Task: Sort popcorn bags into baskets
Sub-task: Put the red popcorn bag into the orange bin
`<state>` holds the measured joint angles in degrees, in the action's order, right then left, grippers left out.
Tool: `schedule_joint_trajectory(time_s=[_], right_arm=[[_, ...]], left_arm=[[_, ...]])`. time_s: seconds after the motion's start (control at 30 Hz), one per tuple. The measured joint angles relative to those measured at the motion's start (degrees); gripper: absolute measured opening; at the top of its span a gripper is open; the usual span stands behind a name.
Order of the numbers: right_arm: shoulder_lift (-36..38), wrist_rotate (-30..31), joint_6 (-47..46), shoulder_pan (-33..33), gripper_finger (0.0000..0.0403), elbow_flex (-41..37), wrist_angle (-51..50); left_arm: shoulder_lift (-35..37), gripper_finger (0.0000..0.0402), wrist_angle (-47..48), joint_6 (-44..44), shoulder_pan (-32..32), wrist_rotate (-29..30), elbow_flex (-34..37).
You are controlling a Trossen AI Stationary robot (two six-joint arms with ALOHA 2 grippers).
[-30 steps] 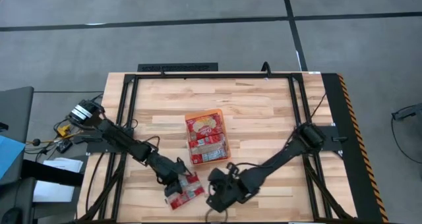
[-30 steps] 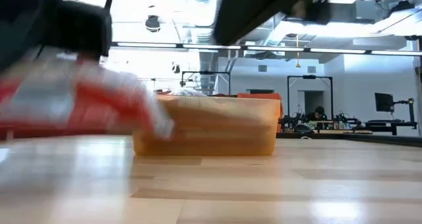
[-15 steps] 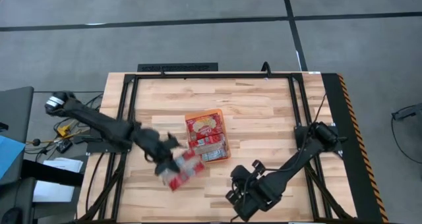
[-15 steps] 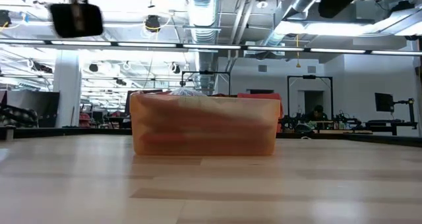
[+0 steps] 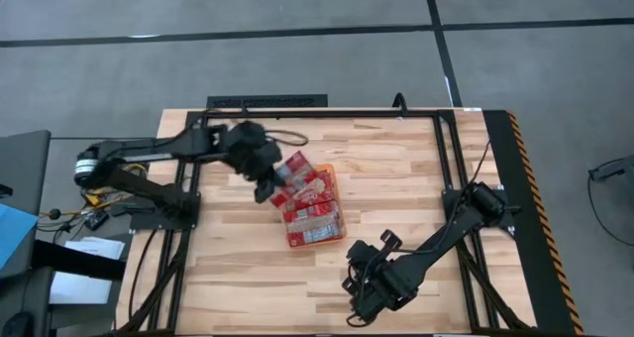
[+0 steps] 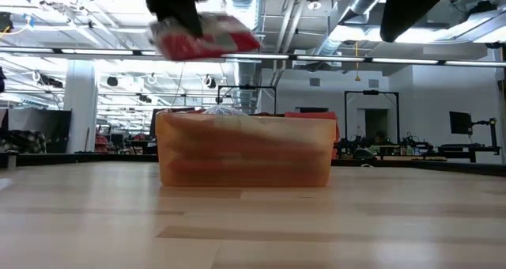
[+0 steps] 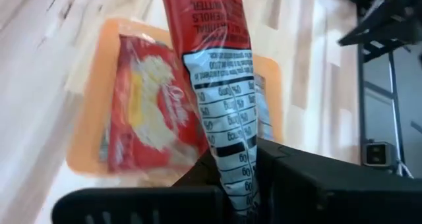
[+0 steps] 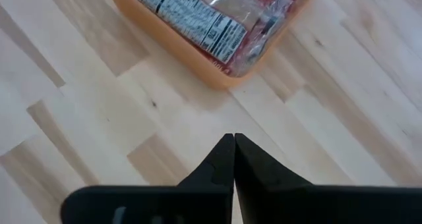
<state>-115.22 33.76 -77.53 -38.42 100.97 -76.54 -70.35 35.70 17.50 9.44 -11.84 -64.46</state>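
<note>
The left gripper is pinching a popcorn bag tight, hanging it over the orange basket — already stuffed with bags. Releasing comes next, I'd say. The right gripper is waiting, closed, empty — just beside the basket.

The left arm reaches across the table's far left part, its elbow bent, and its wrist hangs raised above the table. The left gripper is clamped on a popcorn bag. The right arm stretches low from the right side toward the near edge, and the right gripper points down with its 2 fingers pressed together, holding nothing.
</note>
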Motion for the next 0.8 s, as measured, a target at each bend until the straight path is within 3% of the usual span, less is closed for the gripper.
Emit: schedule_joint_trajectory(time_s=[0.1, 0.3, 0.57, 0.8], right_arm=[[0.0, 0.1, 0.1, 0.0, 0.0025, 0.0, -0.7], [0.0, 0.0, 0.1, -0.2, 0.0012, -0.3, -1.5], [0.0, -0.7, -0.1, -0.3, 0.0029, -1.1, -1.4], [0.0, -0.7, 0.0, -0.3, 0.0016, -1.1, -1.9]], left_arm=[[-4.8, 0.0005, 0.2, -4.4, 4.0, -4.9, -0.6], [-14.1, 0.0011, -0.3, -11.5, 8.9, -7.9, -2.6], [-23.4, 0.0017, 1.5, -17.8, 9.5, -12.4, -7.1], [-26.3, 0.0021, 0.7, -18.0, 9.3, -14.1, -8.1]])
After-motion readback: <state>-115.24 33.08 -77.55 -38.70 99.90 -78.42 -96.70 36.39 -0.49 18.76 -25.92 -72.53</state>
